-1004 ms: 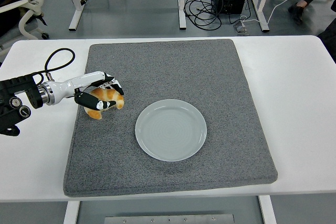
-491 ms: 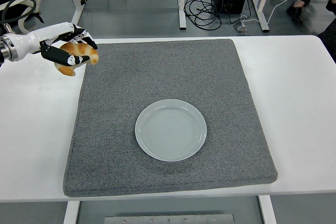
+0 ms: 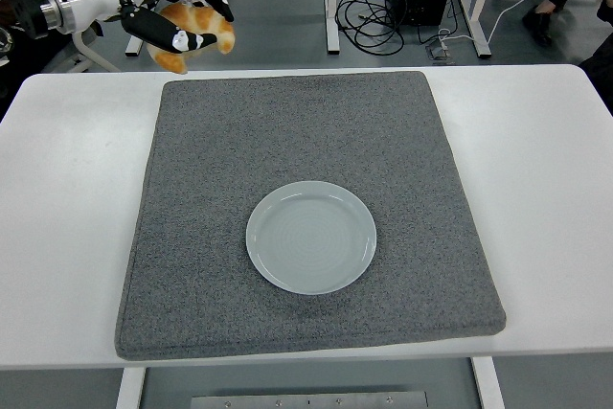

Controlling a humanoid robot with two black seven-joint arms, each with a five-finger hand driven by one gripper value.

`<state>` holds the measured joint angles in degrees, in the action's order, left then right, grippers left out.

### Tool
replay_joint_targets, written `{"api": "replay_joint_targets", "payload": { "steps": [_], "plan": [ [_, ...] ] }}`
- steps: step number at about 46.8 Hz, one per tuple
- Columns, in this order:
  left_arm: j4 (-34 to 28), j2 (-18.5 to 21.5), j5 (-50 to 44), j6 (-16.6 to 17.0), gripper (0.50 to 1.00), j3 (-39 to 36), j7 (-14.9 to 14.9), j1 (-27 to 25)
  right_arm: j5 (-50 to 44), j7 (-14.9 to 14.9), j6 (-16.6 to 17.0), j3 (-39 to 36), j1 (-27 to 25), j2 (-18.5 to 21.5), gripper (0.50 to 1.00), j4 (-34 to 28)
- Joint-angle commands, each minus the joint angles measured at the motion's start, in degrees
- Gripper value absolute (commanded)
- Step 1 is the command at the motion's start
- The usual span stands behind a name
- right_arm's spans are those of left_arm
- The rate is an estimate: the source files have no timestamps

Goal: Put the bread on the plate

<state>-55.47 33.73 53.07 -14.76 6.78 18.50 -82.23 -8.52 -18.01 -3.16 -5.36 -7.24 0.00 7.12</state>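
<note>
A golden croissant-shaped bread (image 3: 196, 31) is held high in the air at the upper left, above the far left corner of the grey mat. My left hand (image 3: 180, 16) is shut on it, black fingers wrapped over its top and front. The pale grey plate (image 3: 311, 236) lies empty on the mat, a little below the middle, well to the right of and below the hand. The right arm does not show.
The grey mat (image 3: 306, 141) covers most of the white table (image 3: 536, 170). Beyond the table's far edge are table legs, a tangle of cables (image 3: 378, 16) on the floor and a white chair (image 3: 77, 40) at the left.
My left hand has lifted the bread from the mat's left side, swung it up and back, and now carries it higher and a little to the right.
</note>
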Motion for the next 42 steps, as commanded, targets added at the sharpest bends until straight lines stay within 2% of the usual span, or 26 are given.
{"api": "replay_joint_targets", "payload": {
  "steps": [1, 9, 17, 28, 36, 42],
  "plan": [
    [0.0, -1.5, 0.0, 0.1, 0.5, -0.1, -0.1, -0.1, 0.0, 0.0, 0.0, 0.0, 0.0, 0.0, 1.0, 0.0],
    [0.0, -6.1, 0.3, 1.0, 0.5, -0.3, -1.6, 0.6, 0.0, 0.0, 0.0, 0.0, 0.0, 0.0, 1.0, 0.0],
    [0.1, -10.8, 0.3, 3.6, 0.5, -0.4, -2.8, 1.8, 0.0, 0.0, 0.0, -0.1, 0.0, 0.0, 1.0, 0.0],
    [0.0, -16.9, 0.5, 5.4, 0.5, -0.5, -4.8, 2.4, 0.0, 0.0, 0.0, -0.1, 0.0, 0.0, 1.0, 0.0],
    [-1.0, -18.5, 1.1, 7.9, 0.5, -5.3, -4.6, 2.4, 0.0, 0.0, 0.0, 0.0, 0.0, 0.0, 1.0, 0.0],
    [-3.1, -18.5, 1.6, 8.3, 0.5, -6.9, -4.4, 4.2, 0.0, 0.0, 0.0, 0.0, -0.1, 0.0, 1.0, 0.0]
  ]
}}
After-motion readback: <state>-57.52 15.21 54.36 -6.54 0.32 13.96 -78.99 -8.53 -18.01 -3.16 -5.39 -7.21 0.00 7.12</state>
